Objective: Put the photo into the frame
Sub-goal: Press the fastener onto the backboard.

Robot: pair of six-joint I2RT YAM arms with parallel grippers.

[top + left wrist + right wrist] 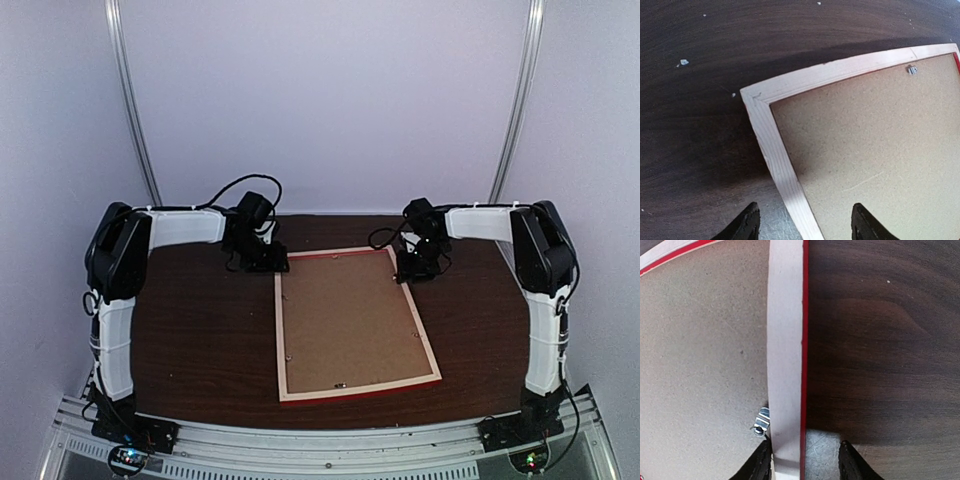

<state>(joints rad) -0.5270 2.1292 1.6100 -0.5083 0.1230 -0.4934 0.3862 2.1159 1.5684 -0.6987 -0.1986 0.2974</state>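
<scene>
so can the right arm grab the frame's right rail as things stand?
Probably yes. The right gripper straddles that rail of the frame, jaws open, one finger each side, with bare table outside. The small metal clip by the inner finger might snag.

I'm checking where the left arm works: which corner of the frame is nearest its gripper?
The far left corner of the frame: the left gripper hovers right at it, while the other three corners lie farther off.
</scene>
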